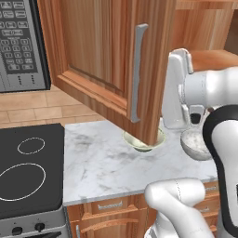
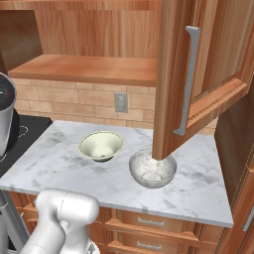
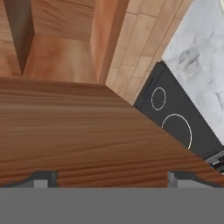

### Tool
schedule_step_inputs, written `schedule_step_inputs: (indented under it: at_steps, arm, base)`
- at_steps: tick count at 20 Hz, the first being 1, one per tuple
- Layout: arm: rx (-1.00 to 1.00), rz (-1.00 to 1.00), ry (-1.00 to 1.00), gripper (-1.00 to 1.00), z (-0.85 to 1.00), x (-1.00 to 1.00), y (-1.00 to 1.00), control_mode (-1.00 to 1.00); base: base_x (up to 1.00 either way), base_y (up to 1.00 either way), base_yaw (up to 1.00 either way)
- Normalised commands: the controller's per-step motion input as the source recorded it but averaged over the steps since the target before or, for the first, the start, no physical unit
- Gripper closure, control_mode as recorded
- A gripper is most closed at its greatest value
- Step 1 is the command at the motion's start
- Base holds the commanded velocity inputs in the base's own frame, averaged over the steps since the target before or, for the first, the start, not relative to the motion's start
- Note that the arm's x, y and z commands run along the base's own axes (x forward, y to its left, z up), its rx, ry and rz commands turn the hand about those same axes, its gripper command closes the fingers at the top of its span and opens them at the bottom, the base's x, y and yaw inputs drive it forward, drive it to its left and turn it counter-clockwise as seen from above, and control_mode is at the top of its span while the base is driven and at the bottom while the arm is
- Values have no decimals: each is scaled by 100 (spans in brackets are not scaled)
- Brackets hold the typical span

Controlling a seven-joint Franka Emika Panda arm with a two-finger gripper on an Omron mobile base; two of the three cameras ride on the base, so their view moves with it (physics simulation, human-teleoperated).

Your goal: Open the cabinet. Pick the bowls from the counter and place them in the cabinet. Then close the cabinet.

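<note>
Kitchen walls of tan brick back a white marble tabletop (image 2: 54, 158) with grey veins, a black stove top (image 1: 28, 172) to one side and a grey microwave (image 1: 21, 44) above it. Over the tabletop hangs the cabinet (image 2: 99, 67), its reddish-brown door (image 2: 171, 79) already swung out, the long silver handle (image 2: 187, 79) standing vertical on the door's face and the shelf inside bare. Both bowls sit on the marble below: the cream-green bowl (image 2: 101, 145) nearer the stove, the grey-white speckled bowl (image 2: 152, 169) just beside it, right under the door's lower corner. The claw (image 3: 112, 177) is up high next to the door, its two tips spread wide with nothing between them, looking down a wooden face of the cabinet toward the stove rings far beneath. So opening is still under way and picking comes next, I judge. What that move turns on: the bowls lie well below the claw, and the open door overhangs the speckled one, so a straight drop there would likely meet the door's edge; the green bowl has clearer air above it
</note>
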Motion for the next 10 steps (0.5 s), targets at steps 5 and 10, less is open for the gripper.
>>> schedule_step_inputs:
  at_steps: [5, 10]
  arm:
    - [11, 7, 0, -100, -15, 13, 58, -100]
    - [15, 12, 0, -100, 0, -27, 72, -100]
  base:
    - [0, 0, 0]
    - [0, 0, 0]
